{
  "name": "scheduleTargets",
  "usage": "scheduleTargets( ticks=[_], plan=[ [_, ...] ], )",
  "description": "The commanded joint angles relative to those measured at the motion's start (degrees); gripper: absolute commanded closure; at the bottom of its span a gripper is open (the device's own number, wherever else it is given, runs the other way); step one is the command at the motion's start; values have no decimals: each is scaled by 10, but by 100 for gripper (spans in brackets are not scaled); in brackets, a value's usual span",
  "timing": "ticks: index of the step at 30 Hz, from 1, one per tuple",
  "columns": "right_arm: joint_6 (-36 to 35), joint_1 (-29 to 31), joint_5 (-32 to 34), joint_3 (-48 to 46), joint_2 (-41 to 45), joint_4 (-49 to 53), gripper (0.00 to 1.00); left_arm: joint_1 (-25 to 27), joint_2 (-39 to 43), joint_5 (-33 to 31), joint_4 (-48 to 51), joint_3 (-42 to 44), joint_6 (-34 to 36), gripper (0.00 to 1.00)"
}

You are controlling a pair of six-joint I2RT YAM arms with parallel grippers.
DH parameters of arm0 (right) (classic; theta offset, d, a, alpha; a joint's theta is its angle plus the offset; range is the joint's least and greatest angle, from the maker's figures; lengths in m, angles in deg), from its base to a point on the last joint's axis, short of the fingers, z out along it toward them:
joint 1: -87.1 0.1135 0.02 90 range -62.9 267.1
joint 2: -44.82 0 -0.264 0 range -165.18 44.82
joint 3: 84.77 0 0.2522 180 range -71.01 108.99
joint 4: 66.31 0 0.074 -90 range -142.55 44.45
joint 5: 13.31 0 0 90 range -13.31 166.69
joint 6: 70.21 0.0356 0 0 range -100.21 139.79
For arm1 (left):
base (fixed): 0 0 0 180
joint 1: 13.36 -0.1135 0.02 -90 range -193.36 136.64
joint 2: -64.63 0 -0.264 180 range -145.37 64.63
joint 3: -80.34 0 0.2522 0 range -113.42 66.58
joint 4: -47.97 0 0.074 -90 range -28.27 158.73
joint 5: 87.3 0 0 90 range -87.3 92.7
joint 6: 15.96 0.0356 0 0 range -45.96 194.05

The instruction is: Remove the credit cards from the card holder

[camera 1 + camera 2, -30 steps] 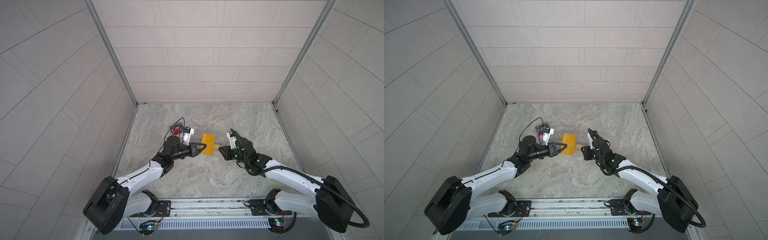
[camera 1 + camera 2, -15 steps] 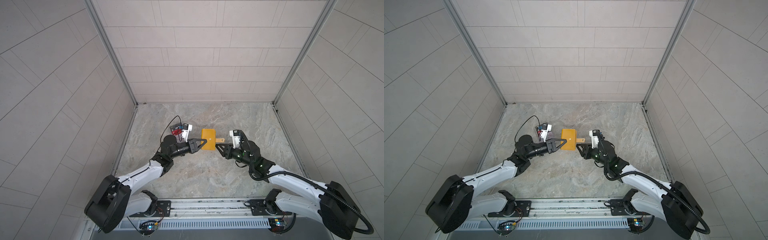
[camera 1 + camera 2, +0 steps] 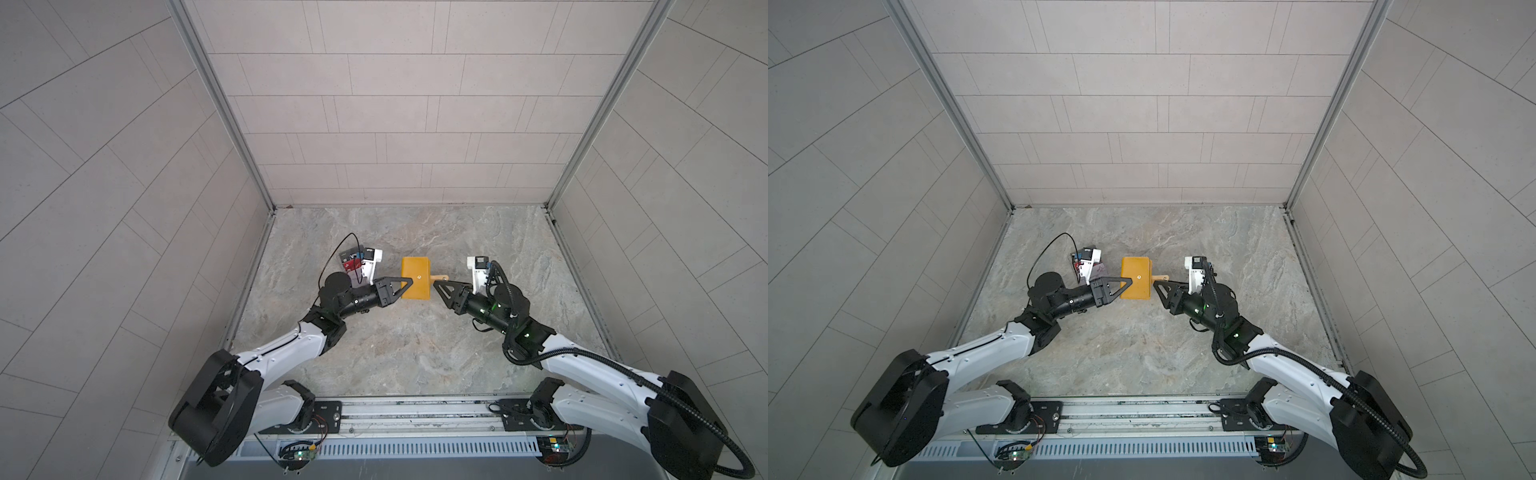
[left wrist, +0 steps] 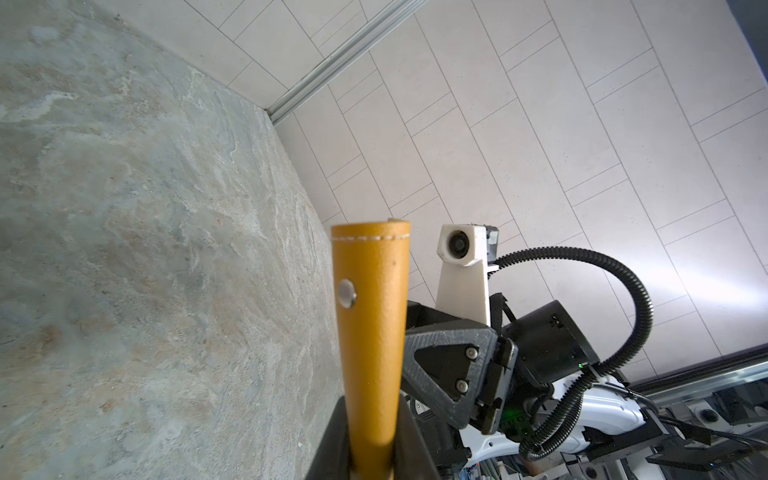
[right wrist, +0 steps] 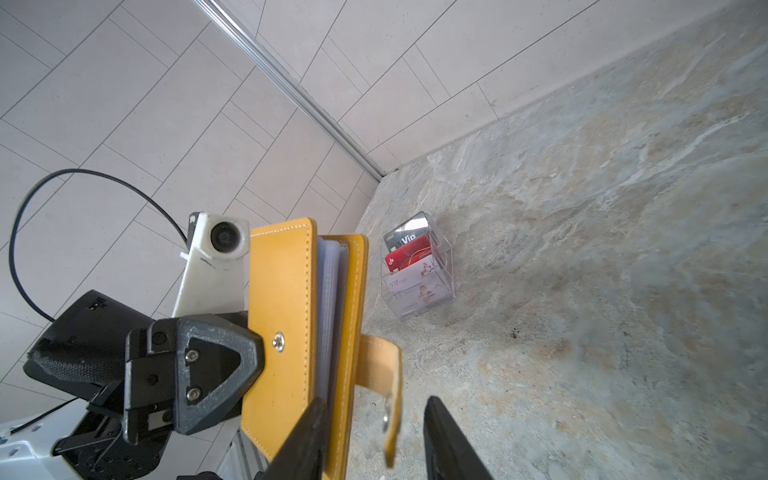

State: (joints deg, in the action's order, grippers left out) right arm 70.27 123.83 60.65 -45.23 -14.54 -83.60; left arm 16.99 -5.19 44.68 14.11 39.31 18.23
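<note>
Since a second ago, our right gripper [image 3: 437, 286] has widened; its open jaws straddle the loose strap [image 5: 380, 374], holding nothing. Our left gripper [image 3: 409, 283] clamps the wallet [image 3: 415, 272] by its spine above the middle of the surface [image 3: 395, 332], pages [image 5: 330, 291] facing right.

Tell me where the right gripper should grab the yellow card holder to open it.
Take the unsnapped strap tab, coming from the open-edge side, opposite the left gripper clamped on the spine side. The tab juts free of the card holder toward the right gripper, whose open jaws straddle it, so closing there should probably catch it.
</note>
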Motion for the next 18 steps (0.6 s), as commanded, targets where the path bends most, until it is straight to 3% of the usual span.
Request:
scheduleTargets(
  ticks=[1, 18],
  plan=[
    [31, -1, -9, -3, -18, -63, 58, -2, -5, 21, -89, 6, -27, 100],
    [92, -2, -45, -3, -60, -185, 66, 12, -26, 41, -150, 5, -57, 100]
  ],
)
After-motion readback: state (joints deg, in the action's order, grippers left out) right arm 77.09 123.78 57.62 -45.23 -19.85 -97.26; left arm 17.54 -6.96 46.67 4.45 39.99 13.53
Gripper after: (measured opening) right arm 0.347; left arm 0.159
